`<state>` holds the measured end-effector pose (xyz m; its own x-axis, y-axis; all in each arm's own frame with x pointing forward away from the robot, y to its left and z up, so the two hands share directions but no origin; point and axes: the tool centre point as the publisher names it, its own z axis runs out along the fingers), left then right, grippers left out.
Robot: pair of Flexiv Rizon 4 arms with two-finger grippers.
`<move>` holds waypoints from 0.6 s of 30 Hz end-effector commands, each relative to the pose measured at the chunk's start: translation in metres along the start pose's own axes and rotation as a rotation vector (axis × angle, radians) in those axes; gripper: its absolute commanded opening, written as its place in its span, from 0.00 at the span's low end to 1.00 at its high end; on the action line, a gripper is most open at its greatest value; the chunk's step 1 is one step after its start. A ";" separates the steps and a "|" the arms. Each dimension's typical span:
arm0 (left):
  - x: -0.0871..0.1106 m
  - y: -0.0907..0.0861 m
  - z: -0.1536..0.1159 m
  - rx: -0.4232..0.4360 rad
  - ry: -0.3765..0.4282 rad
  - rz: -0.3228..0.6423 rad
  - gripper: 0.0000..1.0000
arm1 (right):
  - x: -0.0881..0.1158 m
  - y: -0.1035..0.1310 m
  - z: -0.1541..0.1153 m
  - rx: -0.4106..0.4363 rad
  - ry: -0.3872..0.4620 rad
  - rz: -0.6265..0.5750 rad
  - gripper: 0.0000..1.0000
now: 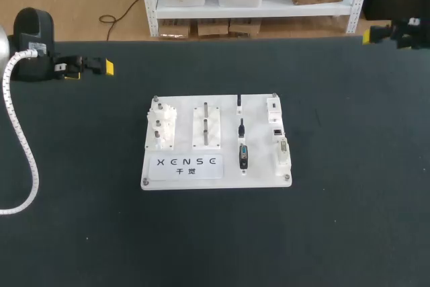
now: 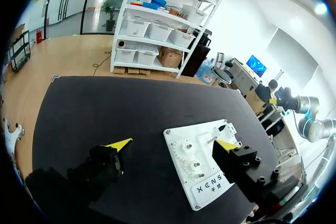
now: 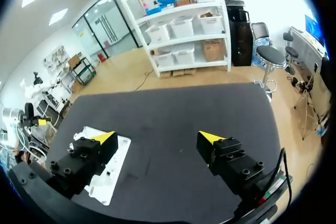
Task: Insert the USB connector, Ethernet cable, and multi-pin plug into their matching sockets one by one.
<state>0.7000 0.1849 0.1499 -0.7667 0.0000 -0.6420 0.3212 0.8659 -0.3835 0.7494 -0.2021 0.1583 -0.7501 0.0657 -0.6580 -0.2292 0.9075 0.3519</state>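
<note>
The white board lies mid-table, with the multi-pin plug resting on its right half beside the sockets. The left gripper and right gripper hang at the far corners, jaws wide apart.

**Board at mid-table, arms at the back corners**

The board lies mid-table. On it, gears sit left, the three plugs line up front to back right of centre, and the sockets run along its right edge. The left gripper hangs back-left and the right gripper back-right, both well apart from the board.
</note>
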 end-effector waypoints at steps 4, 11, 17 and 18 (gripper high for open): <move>0.000 0.000 0.000 0.000 0.000 0.000 1.00 | 0.023 0.020 -0.016 0.031 0.049 -0.010 1.00; 0.000 0.000 0.000 0.000 0.000 0.000 1.00 | 0.041 0.045 -0.001 0.061 0.135 -0.087 1.00; 0.000 0.000 0.000 0.000 0.000 0.000 1.00 | 0.052 0.070 0.017 0.112 0.180 -0.155 1.00; 0.000 0.000 0.000 0.000 0.000 0.000 1.00 | 0.054 0.074 0.020 0.122 0.188 -0.163 1.00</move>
<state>0.7000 0.1849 0.1499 -0.7667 0.0001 -0.6421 0.3213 0.8658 -0.3835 0.7002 -0.1380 0.1398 -0.8106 -0.1513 -0.5656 -0.3512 0.8987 0.2628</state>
